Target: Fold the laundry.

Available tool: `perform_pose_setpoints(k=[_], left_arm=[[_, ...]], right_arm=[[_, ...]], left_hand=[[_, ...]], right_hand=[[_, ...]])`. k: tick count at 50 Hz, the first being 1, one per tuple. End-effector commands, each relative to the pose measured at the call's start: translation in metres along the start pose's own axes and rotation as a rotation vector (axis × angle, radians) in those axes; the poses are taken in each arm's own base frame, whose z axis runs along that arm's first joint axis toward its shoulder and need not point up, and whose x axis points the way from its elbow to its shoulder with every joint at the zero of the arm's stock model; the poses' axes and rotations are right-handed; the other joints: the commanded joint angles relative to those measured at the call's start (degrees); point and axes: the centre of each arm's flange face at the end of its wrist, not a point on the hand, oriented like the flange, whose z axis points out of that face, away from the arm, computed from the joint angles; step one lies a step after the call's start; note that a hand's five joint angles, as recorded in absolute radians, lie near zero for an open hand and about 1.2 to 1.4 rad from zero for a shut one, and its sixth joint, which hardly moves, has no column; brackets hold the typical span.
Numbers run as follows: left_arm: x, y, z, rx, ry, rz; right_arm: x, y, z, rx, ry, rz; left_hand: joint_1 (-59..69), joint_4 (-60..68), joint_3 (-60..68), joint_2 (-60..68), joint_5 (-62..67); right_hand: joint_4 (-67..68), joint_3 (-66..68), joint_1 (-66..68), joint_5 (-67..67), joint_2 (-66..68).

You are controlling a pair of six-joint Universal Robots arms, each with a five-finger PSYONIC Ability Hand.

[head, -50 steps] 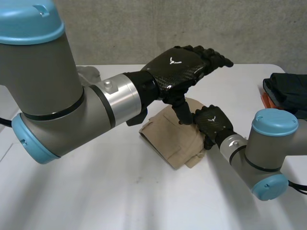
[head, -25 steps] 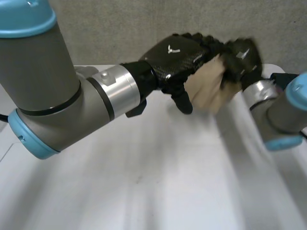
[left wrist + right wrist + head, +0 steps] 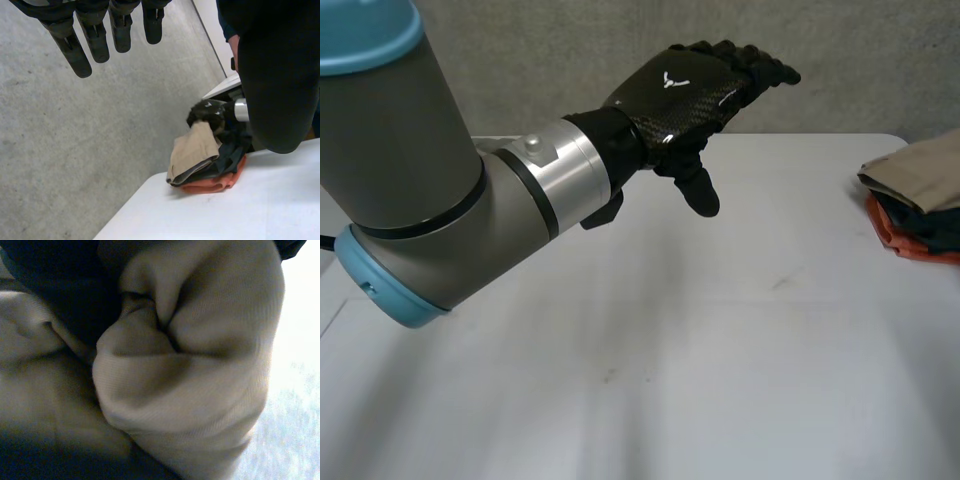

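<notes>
Head view: the left arm [image 3: 410, 200] enters from the left, its left hand [image 3: 695, 90] raised above the white table [image 3: 670, 350], fingers straight and slightly spread, grasping nothing. At the table's right edge is a stack: tan cloth [image 3: 920, 170] on dark cloth [image 3: 942, 230] on orange cloth [image 3: 892, 230]. The left wrist view adds the right hand [image 3: 207, 112] on the tan cloth, grasp not discernible, and a person [image 3: 277, 75] in dark clothes beside it. The right wrist view shows the tan cloth bunched.
</notes>
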Motion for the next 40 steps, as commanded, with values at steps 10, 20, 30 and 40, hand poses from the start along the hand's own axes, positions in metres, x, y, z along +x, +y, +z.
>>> perform_pose_setpoints(k=[10,20,30,40], left_arm=[[0.0,0.003,0.001,-0.009,0.001,-0.005],[0.005,0.002,-0.004,-0.014,0.008,-0.012],[-0.004,-0.016,-0.004,0.047,-0.046,0.015],[-0.128,-0.065,-0.031,0.154,-0.645,0.046]], right_arm=[[0.037,0.004,-0.017,-0.12,-0.016,-0.1],[0.066,-0.065,-0.05,-0.263,0.067,-0.072],[0.14,-0.121,-0.068,-0.343,0.413,-0.539],[0.061,-0.214,-0.06,0.157,0.278,-0.49]], left_hand=[[1.59,-0.58,-0.42,-0.52,-1.73],[1.76,-0.41,-0.25,-0.35,-1.56],[1.93,-0.24,-0.08,-0.19,-1.4],[1.76,-0.41,-0.25,-0.35,-1.56]], right_hand=[[-58.87,-56.46,-49.74,-53.91,-55.92],[-58.87,-56.46,-49.74,-53.91,-55.92],[-58.87,-56.46,-49.74,-53.91,-55.92],[-58.87,-56.46,-49.74,-53.91,-55.92]])
